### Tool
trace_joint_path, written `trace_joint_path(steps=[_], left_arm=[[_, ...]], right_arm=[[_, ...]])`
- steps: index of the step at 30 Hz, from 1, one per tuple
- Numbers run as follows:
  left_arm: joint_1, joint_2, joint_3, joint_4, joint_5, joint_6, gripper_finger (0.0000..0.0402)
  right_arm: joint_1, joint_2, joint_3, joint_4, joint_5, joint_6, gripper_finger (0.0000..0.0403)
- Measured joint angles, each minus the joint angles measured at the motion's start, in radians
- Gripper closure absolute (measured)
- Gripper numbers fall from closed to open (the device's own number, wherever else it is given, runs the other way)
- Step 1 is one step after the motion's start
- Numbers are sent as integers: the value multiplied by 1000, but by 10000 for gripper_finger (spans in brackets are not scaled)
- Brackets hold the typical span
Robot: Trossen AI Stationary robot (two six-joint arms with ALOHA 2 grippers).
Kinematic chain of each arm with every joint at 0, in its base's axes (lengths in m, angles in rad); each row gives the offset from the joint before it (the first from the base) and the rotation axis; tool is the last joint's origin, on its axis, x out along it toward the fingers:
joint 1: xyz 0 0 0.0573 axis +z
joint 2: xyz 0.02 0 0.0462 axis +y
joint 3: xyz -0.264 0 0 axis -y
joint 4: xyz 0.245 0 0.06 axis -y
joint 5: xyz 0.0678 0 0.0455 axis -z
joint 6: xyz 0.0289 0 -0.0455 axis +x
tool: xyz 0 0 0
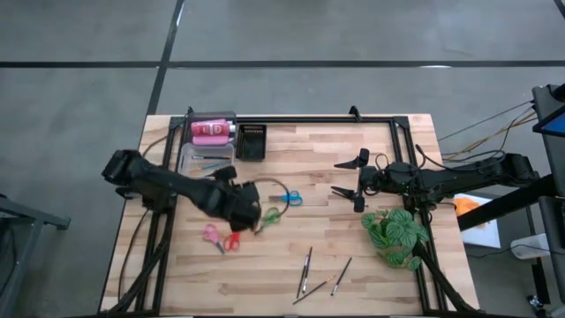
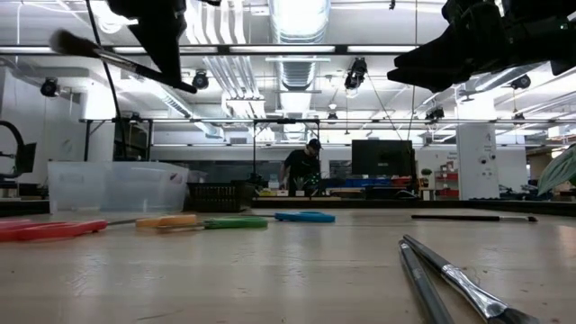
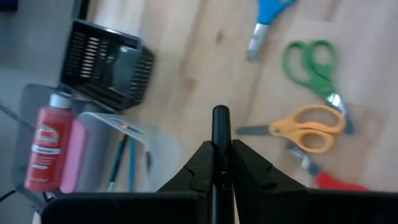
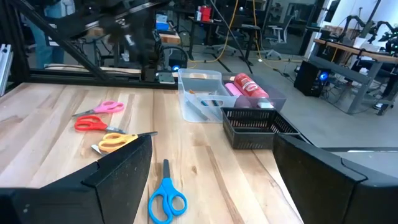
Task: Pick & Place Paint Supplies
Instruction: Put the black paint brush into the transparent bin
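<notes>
Our left gripper (image 3: pixel 222 163) was pinching a black brush (image 3: pixel 220 134) above the table, near the clear tub (image 1: pixel 196 157) already holding bottles; scissors (image 1: pixel 287 198) and other brushes (image 1: pixel 306 269) remained. Right gripper (image 1: pixel 353 180) waited spread.

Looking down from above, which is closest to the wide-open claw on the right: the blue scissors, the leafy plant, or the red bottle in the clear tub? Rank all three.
Measured from the right gripper in the high view:
1. Leafy plant, just beside it toward the table's near right corner.
2. Blue scissors, toward the table's middle, only somewhat farther.
3. Red bottle, in the tub at the far left corner.
</notes>
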Motion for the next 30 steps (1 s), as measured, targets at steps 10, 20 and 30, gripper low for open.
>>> trace_joint_path(steps=[10, 20, 30], left_arm=[[239, -149, -137, 64, 3, 248, 368], [575, -327, -382, 272, 173, 509, 368], [841, -335, -527, 411, 346, 733, 368]], right_arm=[[0, 0, 0, 0, 0, 0, 72], [0, 1, 0, 0, 0, 0, 72], [0, 1, 0, 0, 0, 0, 72]])
